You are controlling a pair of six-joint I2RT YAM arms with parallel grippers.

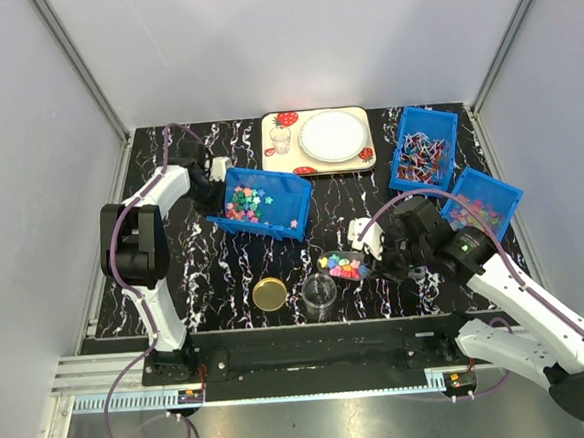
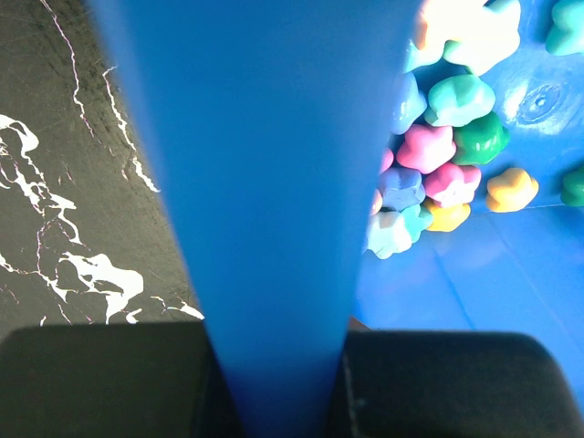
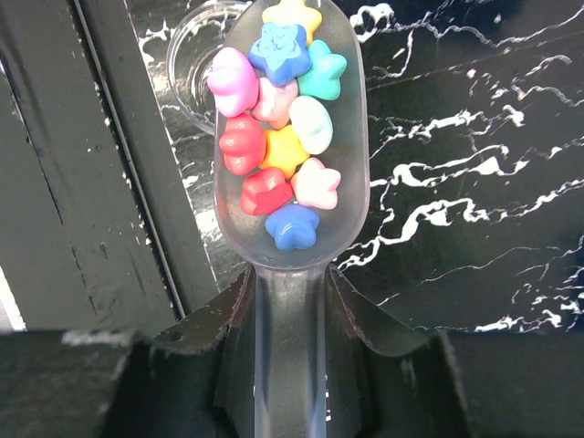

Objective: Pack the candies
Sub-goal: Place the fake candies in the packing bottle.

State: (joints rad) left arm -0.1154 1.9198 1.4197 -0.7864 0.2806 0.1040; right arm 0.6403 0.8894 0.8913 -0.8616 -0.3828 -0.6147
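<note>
Star-shaped candies (image 1: 247, 203) in mixed bright colours lie in a tilted blue bin (image 1: 282, 215). My left gripper (image 1: 213, 172) is shut on that bin's left wall (image 2: 274, 182), and more candies (image 2: 438, 155) show inside it. A clear plastic scoop (image 3: 290, 228) is gripped by its handle in my right gripper (image 3: 290, 306). The scoop (image 1: 343, 266) carries several candies (image 3: 274, 137) and hangs just right of a clear open jar (image 1: 319, 292). The jar's rim (image 3: 193, 64) shows beside the scoop.
A gold lid (image 1: 270, 294) lies left of the jar. At the back is a tray (image 1: 288, 164) with a white plate (image 1: 332, 135) and a small cup (image 1: 280, 139). Two blue bins at the right hold stick sweets (image 1: 423, 158) and translucent sweets (image 1: 482, 209).
</note>
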